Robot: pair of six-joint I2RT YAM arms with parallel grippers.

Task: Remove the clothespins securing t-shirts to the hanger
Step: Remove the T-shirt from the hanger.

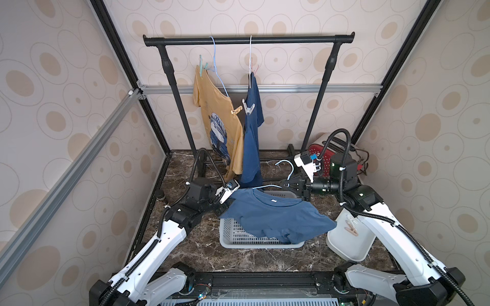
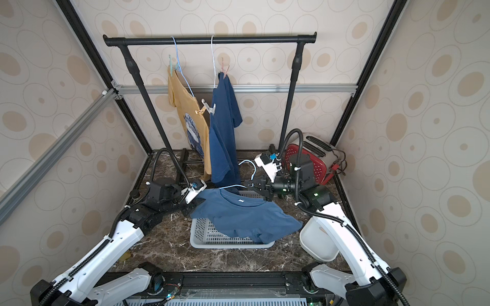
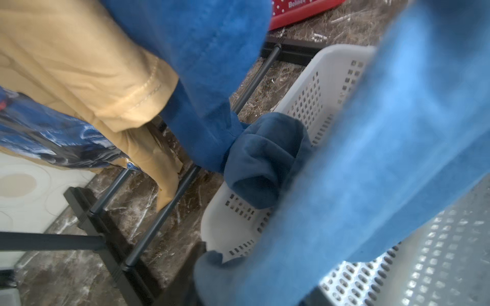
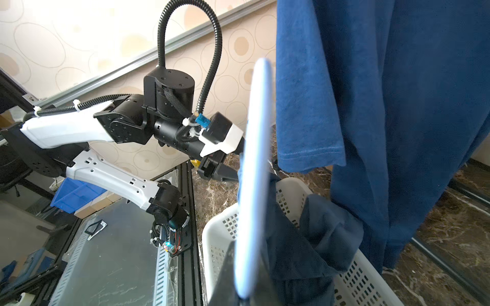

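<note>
At frame centre a medium-blue t-shirt drapes from a light-blue hanger above the grey basket. The right gripper pinches the hanger's wire. The left gripper meets the shirt's shoulder, its jaws seemingly tucked under cloth. Upper centre, a yellow t-shirt and a navy t-shirt hang from the rack.

the left arm reaches from the near left toward the middle, its forearm angled far and right and its wrist about level. the left gripper points right with its tips hidden, so the set of its jaws cannot be told. the right arm rises from the near right, folds back at the elbow, and its wrist turns left. the right gripper points left, jaws closed on a pale blue hanger.
</note>
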